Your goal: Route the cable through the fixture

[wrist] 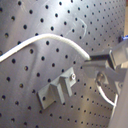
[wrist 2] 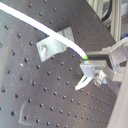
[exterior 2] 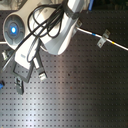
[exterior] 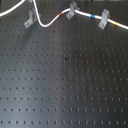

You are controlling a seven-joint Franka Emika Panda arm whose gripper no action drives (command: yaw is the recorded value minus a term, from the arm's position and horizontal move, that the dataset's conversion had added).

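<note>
In the first exterior view, the long white flexible cable with red, blue and yellow bands crosses the black perforated board near twelve o'clock, passing the slim light-grey leaning bracket fixture at eleven o'clock. In the second exterior view, the white robot arm fills ten o'clock. In both wrist views, the gripper pinches the cable beside the fixture.

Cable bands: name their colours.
Red, blue and yellow bands on the white cable, clearest in the first exterior view.
</note>
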